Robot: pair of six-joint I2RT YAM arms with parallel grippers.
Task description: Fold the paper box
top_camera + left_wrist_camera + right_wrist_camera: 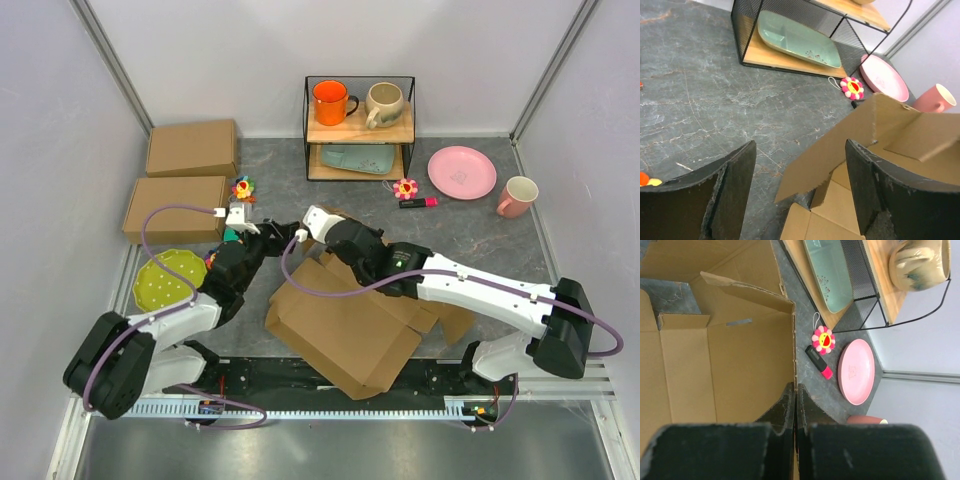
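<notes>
The paper box (345, 325) is a brown cardboard sheet, partly folded, lying in the middle of the table with flaps raised at its far end. My right gripper (795, 392) is shut on the top edge of an upright cardboard wall (750, 365); from above it sits at the box's far edge (318, 222). My left gripper (283, 236) hovers just left of that, jaws open. In the left wrist view its fingers (735, 190) stand wide apart, with a raised flap (850, 140) beyond them and untouched.
Two other cardboard boxes (192, 148) (175, 208) lie at the back left. A wire rack (360, 130) holds mugs and a green tray. A pink plate (461, 172), pink mug (517, 196), flower toy (405, 188), marker (418, 203) and yellow-green plate (166, 280) stand around.
</notes>
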